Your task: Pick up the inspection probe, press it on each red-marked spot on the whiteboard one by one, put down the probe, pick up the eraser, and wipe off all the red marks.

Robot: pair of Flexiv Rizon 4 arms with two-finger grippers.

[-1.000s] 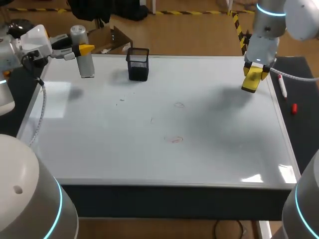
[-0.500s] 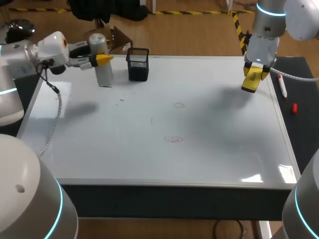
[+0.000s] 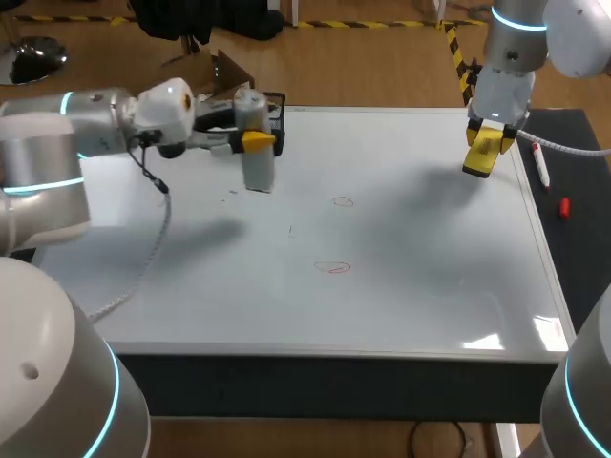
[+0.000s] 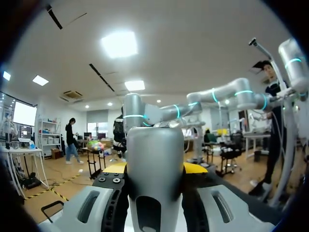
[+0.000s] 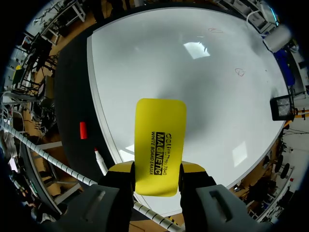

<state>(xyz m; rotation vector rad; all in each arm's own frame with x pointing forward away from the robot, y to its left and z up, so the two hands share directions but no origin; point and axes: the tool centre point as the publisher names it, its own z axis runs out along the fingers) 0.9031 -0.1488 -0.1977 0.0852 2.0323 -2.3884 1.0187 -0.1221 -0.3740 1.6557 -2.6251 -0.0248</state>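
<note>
Left jaws clamp probe [image 3: 258, 174]; right jaws clamp eraser [image 5: 159, 140]; mesh cup [image 5: 282, 107] behind probe.

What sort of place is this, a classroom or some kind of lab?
Most likely a robotics lab test bench: a whiteboard lies flat as the tabletop with red marks on it, the left gripper holds a grey probe above it, and the right gripper holds a yellow eraser.

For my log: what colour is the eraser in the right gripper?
The eraser is yellow with black print, best in the right wrist view.
</note>
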